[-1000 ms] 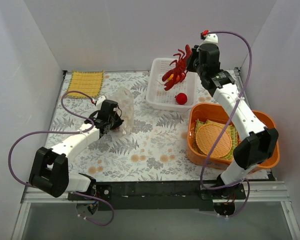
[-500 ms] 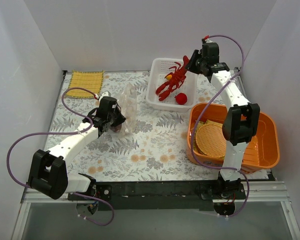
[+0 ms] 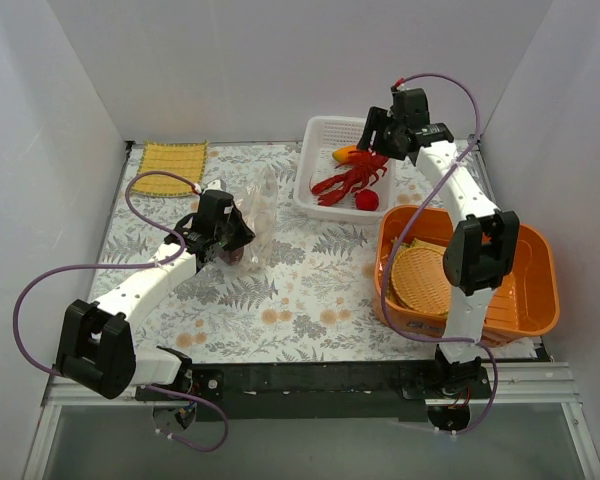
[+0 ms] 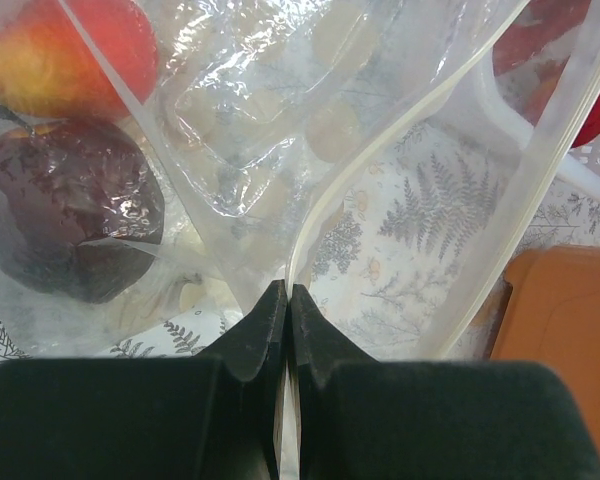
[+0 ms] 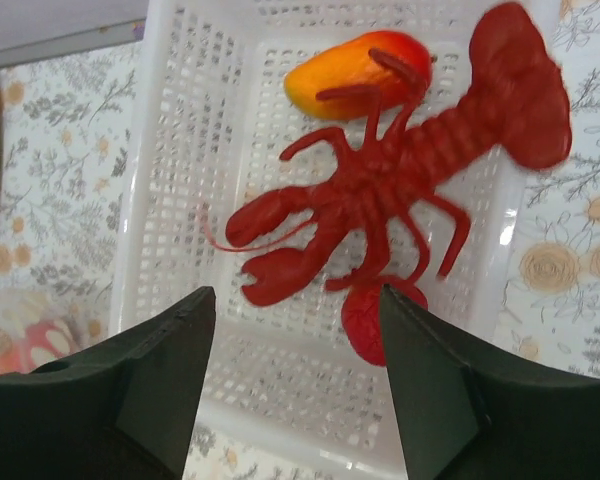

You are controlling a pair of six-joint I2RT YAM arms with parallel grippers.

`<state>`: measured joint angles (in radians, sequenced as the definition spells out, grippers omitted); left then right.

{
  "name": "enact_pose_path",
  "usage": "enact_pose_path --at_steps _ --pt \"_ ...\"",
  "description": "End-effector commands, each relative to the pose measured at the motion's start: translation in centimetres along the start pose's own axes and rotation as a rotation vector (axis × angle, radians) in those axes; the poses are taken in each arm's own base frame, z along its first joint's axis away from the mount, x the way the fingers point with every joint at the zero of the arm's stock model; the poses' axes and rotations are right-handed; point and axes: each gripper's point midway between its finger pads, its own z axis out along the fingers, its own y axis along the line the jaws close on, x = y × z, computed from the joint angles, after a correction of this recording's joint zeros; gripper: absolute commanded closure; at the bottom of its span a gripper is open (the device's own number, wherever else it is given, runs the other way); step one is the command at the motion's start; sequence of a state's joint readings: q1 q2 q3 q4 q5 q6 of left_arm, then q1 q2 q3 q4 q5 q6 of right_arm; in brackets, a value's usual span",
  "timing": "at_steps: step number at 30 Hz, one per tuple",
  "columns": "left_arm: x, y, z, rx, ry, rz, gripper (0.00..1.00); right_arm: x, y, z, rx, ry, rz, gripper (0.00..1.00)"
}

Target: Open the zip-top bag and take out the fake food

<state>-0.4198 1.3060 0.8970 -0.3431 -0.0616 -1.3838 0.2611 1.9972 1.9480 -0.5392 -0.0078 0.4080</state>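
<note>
The clear zip-top bag (image 3: 259,212) stands crumpled on the table left of centre. My left gripper (image 3: 234,240) is shut on the bag's rim (image 4: 310,215); its tips (image 4: 288,292) pinch the white zip strip. Inside the bag lie a dark red apple-like piece (image 4: 70,220) and an orange-red fruit (image 4: 65,50). My right gripper (image 3: 376,140) hangs open over the white basket (image 3: 315,135), holding nothing (image 5: 295,295). In the basket (image 5: 165,150) lie the red lobster (image 5: 380,190), an orange-yellow mango (image 5: 355,75) and a red round fruit (image 5: 375,320).
An orange bin (image 3: 540,290) at the near right holds a round woven mat (image 3: 427,278). A yellow woven mat (image 3: 170,165) lies at the back left corner. White walls close in the table on three sides.
My right gripper came down over the basket and opened; the lobster left it and now lies in the basket. My left gripper kept its hold on the bag.
</note>
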Motion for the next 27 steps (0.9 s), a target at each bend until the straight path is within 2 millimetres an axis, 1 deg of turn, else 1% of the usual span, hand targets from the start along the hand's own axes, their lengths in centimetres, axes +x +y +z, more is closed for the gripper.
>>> enact_pose_path --at_steps 1,2,3,4,5,6,7,8,9,10,11,12,13,14,15,16,17,18,19,20,23,24,25,27 --pt "-1.8 -2.0 -1.5 0.069 -0.045 0.001 1.00 0.0 4.8 -5.5 -0.065 -0.064 -0.086 0.29" --pt "-1.9 -2.0 -1.4 0.068 -0.046 -0.004 1.00 0.1 6.3 -7.0 -0.100 -0.083 -0.101 0.32" --pt "-1.9 -2.0 -1.5 0.071 -0.048 -0.004 1.00 1.4 9.5 -7.7 -0.170 -0.091 -0.136 0.37" --pt "-2.0 -2.1 -1.5 0.073 -0.050 -0.007 1.00 2.6 10.9 -8.2 -0.205 -0.082 -0.145 0.41" --pt "-2.0 -2.1 -1.5 0.074 -0.051 -0.009 1.00 4.0 11.9 -8.8 -0.231 -0.071 -0.155 0.44" --pt "-2.0 -2.2 -1.5 0.078 -0.048 -0.010 1.00 5.7 14.6 -9.3 -0.293 -0.060 -0.179 0.51" --pt "-2.0 -2.4 -1.6 0.083 -0.049 -0.011 1.00 6.7 15.6 -9.5 -0.318 -0.049 -0.180 0.57" --pt "-2.0 -2.5 -1.7 0.086 -0.048 -0.011 1.00 8.7 16.8 -9.5 -0.366 -0.001 -0.171 0.61" --pt "-1.9 -2.6 -1.8 0.090 -0.047 -0.012 1.00 10.3 18.8 -9.9 -0.415 0.021 -0.188 0.65" --pt "-1.9 -2.7 -1.9 0.093 -0.048 -0.014 1.00 11.3 19.9 -9.4 -0.440 0.032 -0.192 0.67" --pt "-1.9 -2.7 -2.0 0.094 -0.049 -0.015 1.00 12.7 21.7 -9.8 -0.470 0.051 -0.204 0.69" --pt "-1.8 -2.9 -2.1 0.098 -0.048 -0.015 1.00 13.4 22.5 -9.5 -0.479 0.067 -0.214 0.71" --pt "-1.7 -2.9 -2.1 0.097 -0.048 -0.015 1.00 14.9 22.8 -8.4 -0.465 0.106 -0.224 0.73" --pt "-1.6 -2.9 -2.3 0.097 -0.049 -0.015 1.00 16.0 23.9 -8.4 -0.474 0.123 -0.235 0.73" --pt "-1.5 -3.1 -2.4 0.099 -0.049 -0.012 1.00 16.4 24.4 -8.2 -0.477 0.127 -0.235 0.73" --pt "-1.5 -3.0 -2.4 0.095 -0.051 -0.013 1.00 17.2 24.5 -7.3 -0.468 0.138 -0.237 0.73" --pt "-1.3 -2.9 -2.6 0.096 -0.051 -0.014 1.00 17.9 24.6 -7.0 -0.464 0.153 -0.240 0.73" --pt "-1.3 -3.0 -2.7 0.096 -0.050 -0.014 1.00 18.1 24.6 -6.6 -0.456 0.160 -0.236 0.75" --pt "-1.2 -3.0 -2.9 0.098 -0.052 -0.015 1.00 18.8 24.2 -5.8 -0.435 0.175 -0.239 0.75" --pt "-1.1 -2.9 -3.0 0.099 -0.052 -0.013 1.00 19.3 24.0 -5.5 -0.425 0.185 -0.241 0.75" --pt "-1.0 -3.8 -3.7 0.137 -0.049 -0.011 1.00 20.7 23.2 -4.4 -0.399 0.212 -0.246 0.76" --pt "-0.9 -4.4 -4.2 0.165 -0.050 -0.007 1.00 21.2 23.0 -4.2 -0.394 0.222 -0.247 0.76" --pt "-0.9 -4.7 -4.5 0.185 -0.050 -0.005 1.00 22.2 22.4 -3.9 -0.386 0.244 -0.245 0.76" --pt "-0.7 -5.6 -5.1 0.226 -0.059 -0.003 1.00 23.1 22.6 -3.8 -0.411 0.252 -0.230 0.77"
